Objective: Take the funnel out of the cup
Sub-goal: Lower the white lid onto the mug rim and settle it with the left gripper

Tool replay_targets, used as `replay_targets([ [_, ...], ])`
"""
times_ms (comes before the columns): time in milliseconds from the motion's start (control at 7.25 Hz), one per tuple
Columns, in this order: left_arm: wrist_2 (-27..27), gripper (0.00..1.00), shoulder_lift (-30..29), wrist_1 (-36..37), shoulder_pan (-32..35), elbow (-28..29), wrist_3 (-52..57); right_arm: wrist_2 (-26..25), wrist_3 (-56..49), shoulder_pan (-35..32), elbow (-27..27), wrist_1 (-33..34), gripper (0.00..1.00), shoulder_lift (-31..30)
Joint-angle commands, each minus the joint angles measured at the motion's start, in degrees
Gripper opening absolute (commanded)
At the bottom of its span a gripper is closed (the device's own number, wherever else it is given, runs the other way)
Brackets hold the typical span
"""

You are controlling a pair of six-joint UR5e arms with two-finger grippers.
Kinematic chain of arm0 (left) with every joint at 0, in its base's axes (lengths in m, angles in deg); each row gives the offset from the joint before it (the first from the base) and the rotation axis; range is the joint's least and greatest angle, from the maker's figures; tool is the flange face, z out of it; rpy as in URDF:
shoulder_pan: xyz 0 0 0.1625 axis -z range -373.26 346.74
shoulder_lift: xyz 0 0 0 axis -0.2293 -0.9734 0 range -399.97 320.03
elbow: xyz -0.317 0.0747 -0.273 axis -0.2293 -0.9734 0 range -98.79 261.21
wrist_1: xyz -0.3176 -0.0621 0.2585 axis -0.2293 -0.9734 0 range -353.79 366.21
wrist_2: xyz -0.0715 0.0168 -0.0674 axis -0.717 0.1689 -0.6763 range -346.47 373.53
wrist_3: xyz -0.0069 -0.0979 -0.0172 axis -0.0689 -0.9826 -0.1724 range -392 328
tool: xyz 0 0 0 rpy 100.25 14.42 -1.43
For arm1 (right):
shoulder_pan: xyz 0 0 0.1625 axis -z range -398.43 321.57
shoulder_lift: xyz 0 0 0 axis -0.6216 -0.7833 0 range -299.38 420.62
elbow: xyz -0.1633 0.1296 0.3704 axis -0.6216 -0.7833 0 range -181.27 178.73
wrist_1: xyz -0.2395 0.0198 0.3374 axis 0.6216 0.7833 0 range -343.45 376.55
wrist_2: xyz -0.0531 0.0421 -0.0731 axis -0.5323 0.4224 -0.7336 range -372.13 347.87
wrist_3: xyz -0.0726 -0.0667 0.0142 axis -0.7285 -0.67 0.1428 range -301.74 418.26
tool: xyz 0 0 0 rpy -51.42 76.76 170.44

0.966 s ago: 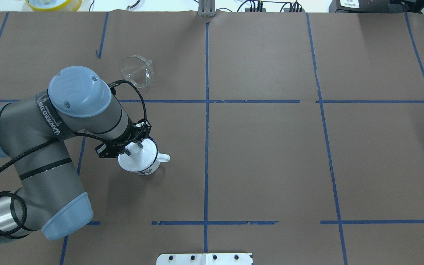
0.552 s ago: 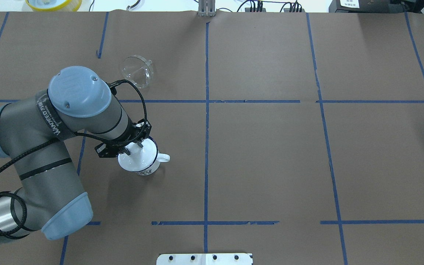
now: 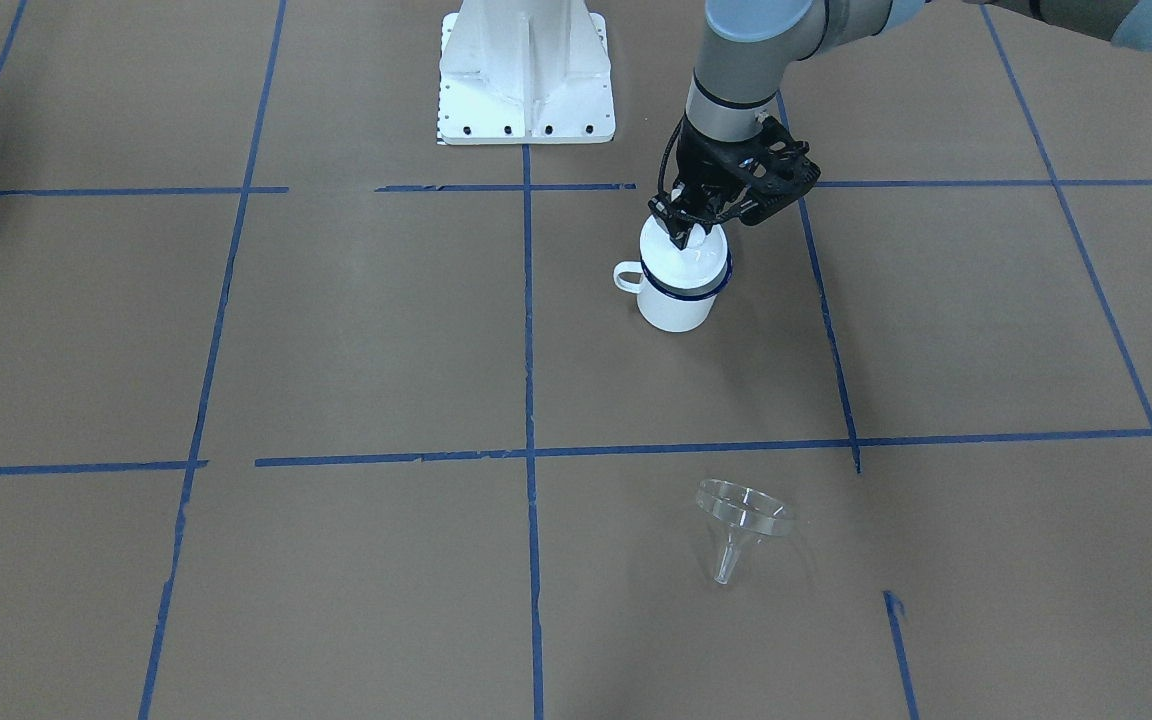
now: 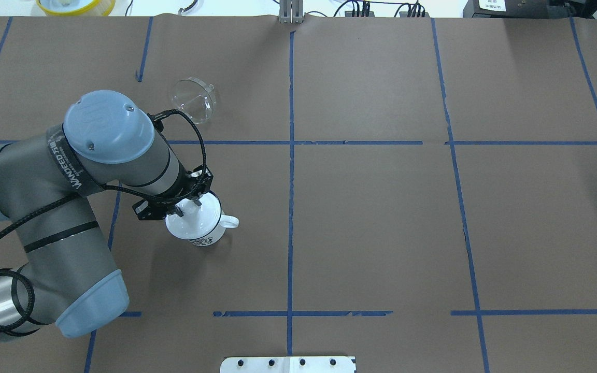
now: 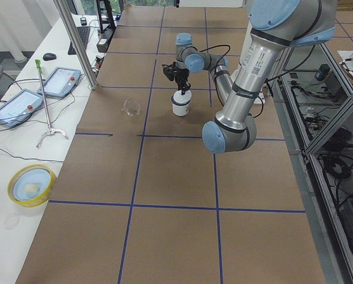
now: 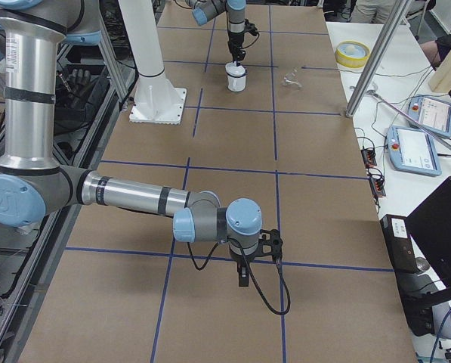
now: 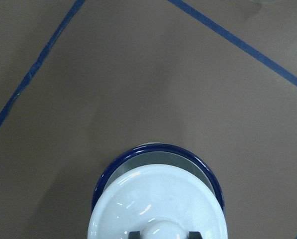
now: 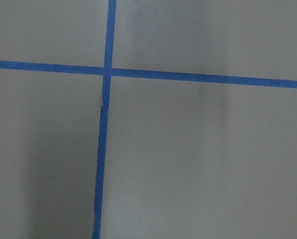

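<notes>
The cup [image 3: 678, 300], a white enamel mug with a dark blue rim, stands on the brown table, also in the overhead view [image 4: 202, 233]. A white knobbed lid [image 3: 684, 258] sits on or just above it. My left gripper [image 3: 688, 232] is shut on the lid's knob, seen from the wrist [image 7: 160, 231] with the lid [image 7: 158, 199] tilted over the cup's rim [image 7: 138, 151]. The clear funnel [image 3: 741, 515] lies on its side on the table, apart from the cup, also in the overhead view [image 4: 192, 99]. My right gripper [image 6: 242, 276] hangs over bare table far away; I cannot tell its state.
The white robot base plate [image 3: 526, 70] is behind the cup. A yellow bowl [image 4: 75, 5] sits beyond the table's far edge. Blue tape lines cross the brown table [image 4: 381, 217]. Tablets [image 5: 58, 80] lie on the side bench.
My left arm has barely moved, with the lid's knob in its grip. The cup and the funnel have not moved.
</notes>
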Motion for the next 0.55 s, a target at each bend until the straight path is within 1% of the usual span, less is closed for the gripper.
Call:
replay_targets([
  [0, 2.0, 0.0, -0.1, 0.0, 0.4, -0.1, 0.0, 0.0, 0.0, 0.0, 0.0, 0.0, 1.0, 0.0],
  [276, 5.2, 0.0, -0.1, 0.1, 0.5, -0.5, -0.1, -0.1, 0.0, 0.0, 0.0, 0.0, 1.0, 0.0],
  [414, 5.9, 0.0, -0.1, 0.1, 0.5, -0.5, -0.1, 0.0, 0.0, 0.0, 0.0, 0.0, 1.0, 0.0],
])
